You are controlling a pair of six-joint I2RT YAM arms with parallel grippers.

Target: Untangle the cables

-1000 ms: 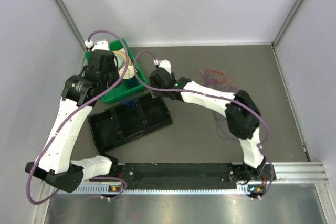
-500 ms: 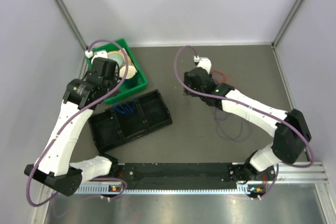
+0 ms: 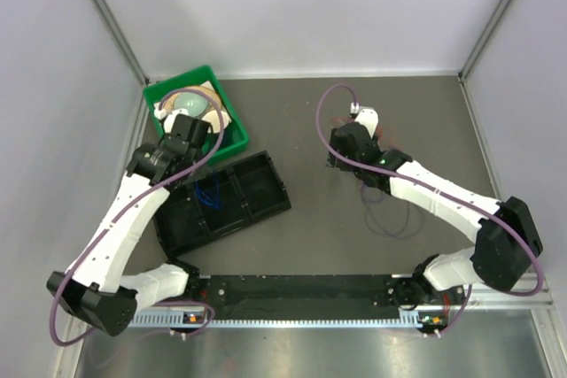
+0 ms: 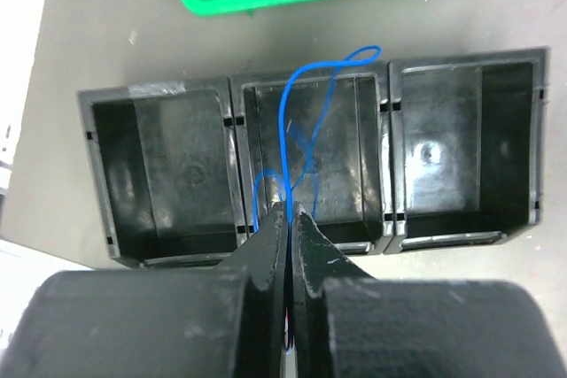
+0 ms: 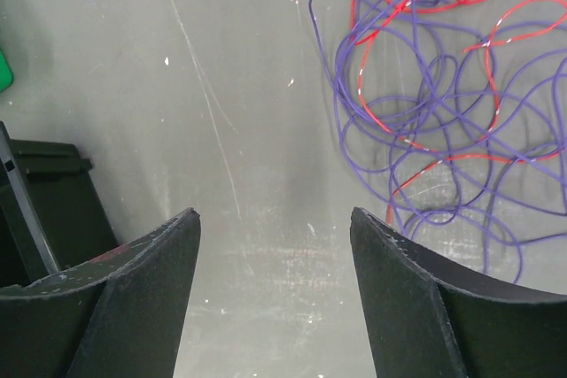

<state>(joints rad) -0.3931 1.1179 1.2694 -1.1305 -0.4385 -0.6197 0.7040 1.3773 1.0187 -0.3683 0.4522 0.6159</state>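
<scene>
A thin blue cable [image 4: 283,117] rises out of the middle compartment of the black three-part tray [image 4: 239,143], and my left gripper [image 4: 290,211] is shut on it just above the tray's near wall. More blue loops lie inside that compartment [image 3: 209,189]. My right gripper [image 5: 275,212] stands open over bare table, nothing between its fingers. To its right lies the tangle of purple and red cables [image 5: 427,104], apart from the fingers. In the top view most of that tangle [image 3: 390,217] is hidden under the right arm.
A green bin [image 3: 237,137] holding round, plate-like things stands at the back left, just behind the black tray [image 3: 268,192]. Grey walls close the table on three sides. A black rail [image 3: 301,289] runs along the near edge.
The right arm swung from the black tray rightwards to the tangle. The left arm drew back from over the green bin to above the tray, still shut on the blue cable.
</scene>
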